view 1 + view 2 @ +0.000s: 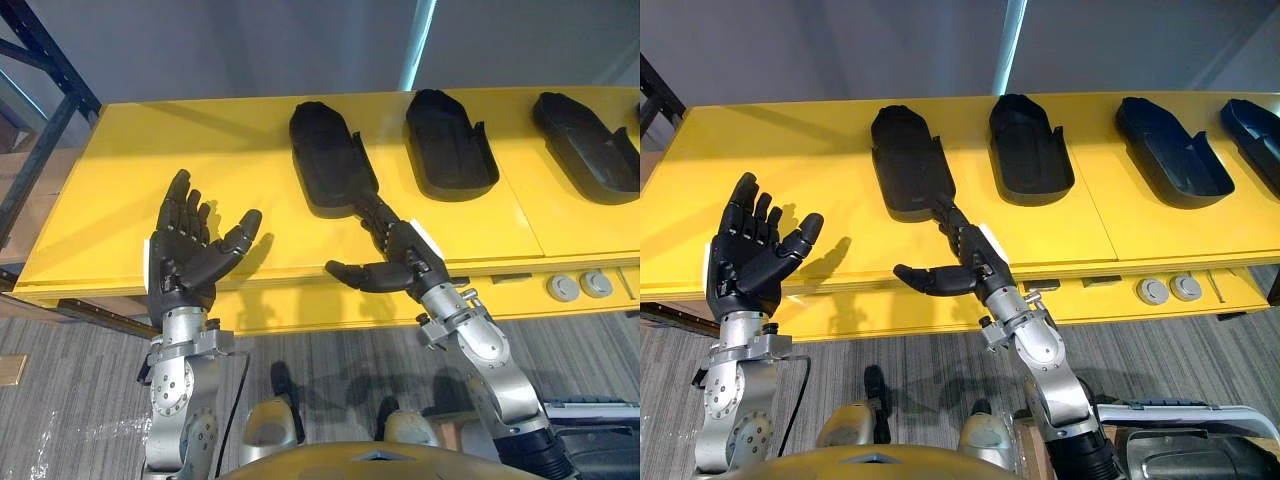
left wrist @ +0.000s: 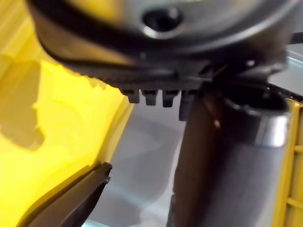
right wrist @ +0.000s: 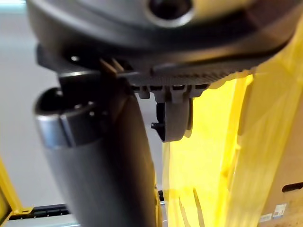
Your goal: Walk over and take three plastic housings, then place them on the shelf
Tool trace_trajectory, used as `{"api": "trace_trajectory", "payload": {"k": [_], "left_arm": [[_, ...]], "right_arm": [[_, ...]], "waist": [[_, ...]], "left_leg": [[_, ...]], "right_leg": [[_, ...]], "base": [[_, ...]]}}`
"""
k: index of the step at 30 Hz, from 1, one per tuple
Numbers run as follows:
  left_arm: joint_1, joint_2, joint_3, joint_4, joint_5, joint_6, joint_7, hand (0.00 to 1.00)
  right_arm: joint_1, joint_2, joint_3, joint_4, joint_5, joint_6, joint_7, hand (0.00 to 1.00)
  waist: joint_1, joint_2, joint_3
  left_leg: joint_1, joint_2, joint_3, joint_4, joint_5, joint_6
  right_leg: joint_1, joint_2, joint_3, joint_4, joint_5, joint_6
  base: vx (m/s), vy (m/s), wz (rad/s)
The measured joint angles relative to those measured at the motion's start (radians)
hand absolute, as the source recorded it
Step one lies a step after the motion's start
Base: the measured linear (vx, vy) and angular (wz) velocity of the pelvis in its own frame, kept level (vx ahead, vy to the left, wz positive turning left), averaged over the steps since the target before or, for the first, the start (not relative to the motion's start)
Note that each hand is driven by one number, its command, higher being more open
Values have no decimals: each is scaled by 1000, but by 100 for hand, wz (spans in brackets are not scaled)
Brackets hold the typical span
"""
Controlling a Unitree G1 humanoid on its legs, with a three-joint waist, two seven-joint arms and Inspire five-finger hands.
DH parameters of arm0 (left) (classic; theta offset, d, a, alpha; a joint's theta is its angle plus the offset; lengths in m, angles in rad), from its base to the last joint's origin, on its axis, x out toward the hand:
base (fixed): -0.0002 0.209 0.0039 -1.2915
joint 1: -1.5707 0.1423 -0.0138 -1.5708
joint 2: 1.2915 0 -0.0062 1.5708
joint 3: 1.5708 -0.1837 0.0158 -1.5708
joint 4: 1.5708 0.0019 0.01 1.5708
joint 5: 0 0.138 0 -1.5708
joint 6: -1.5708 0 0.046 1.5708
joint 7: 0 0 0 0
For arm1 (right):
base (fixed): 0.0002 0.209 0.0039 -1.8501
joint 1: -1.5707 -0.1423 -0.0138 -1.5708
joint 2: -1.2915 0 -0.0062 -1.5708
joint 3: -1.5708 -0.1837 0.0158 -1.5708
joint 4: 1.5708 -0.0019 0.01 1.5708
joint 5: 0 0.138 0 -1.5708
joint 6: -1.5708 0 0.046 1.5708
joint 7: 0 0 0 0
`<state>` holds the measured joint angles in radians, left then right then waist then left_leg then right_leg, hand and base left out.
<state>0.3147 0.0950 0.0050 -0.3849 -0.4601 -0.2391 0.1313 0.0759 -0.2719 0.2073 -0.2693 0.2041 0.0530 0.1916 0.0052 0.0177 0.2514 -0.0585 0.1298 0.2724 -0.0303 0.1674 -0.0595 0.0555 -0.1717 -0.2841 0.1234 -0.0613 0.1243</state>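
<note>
Several black plastic housings lie in a row on the yellow table [image 1: 200,150]: the leftmost housing [image 1: 330,160], a second housing [image 1: 450,145] and a third housing [image 1: 585,145]; one more housing [image 1: 1255,140] is at the far right. My right hand [image 1: 395,255] is open, its straight fingers [image 1: 372,215] reaching the near end of the leftmost housing, thumb stretched out to the left. My left hand [image 1: 195,250] is open, palm facing right, over the table's front edge to the left of that housing, holding nothing.
A dark blue rack frame [image 1: 40,120] stands left of the table. Two grey round discs [image 1: 580,287] sit on the table's lower front ledge at the right. Grey carpet [image 1: 60,400] runs below the table's edge.
</note>
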Motion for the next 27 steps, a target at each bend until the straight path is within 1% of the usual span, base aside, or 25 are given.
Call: {"api": "trace_trajectory", "payload": {"k": [3,9,16,19,27], "left_arm": [[0,0,-1,0,0,2,0,100],[0,0,-2,0,0,2,0,100],[9,0,-4,0,0,2,1,100],[10,0,-10,0,0,2,4,100],[11,0,-29,1,1,2,5,100]], "right_arm": [[-2,0,7,0,0,0,9,100],[-7,0,27,0,0,0,25,100],[-32,2,42,1,8,0,56,100],[-48,2,52,16,8,0,59,100],[-67,2,80,31,9,0,87,100]], "waist": [[0,2,-1],[16,2,-1],[18,3,-1],[19,4,-2],[22,15,-6]], "left_leg": [[1,-1,-6,-13,10,-1],[1,-1,-11,-13,11,-1],[1,-2,-21,-14,15,-1],[6,-2,-23,-25,22,-4],[9,-6,-35,-46,37,-4]], "right_leg": [[0,0,-12,0,-4,-5],[-1,0,-13,7,-3,-4],[-1,0,-17,13,-4,-5],[-1,0,-20,13,-9,-11],[1,0,-34,15,-10,-11]], "base": [[-4,-3,8],[0,0,0],[-1,-2,1],[0,0,0],[-2,-4,5]]}}
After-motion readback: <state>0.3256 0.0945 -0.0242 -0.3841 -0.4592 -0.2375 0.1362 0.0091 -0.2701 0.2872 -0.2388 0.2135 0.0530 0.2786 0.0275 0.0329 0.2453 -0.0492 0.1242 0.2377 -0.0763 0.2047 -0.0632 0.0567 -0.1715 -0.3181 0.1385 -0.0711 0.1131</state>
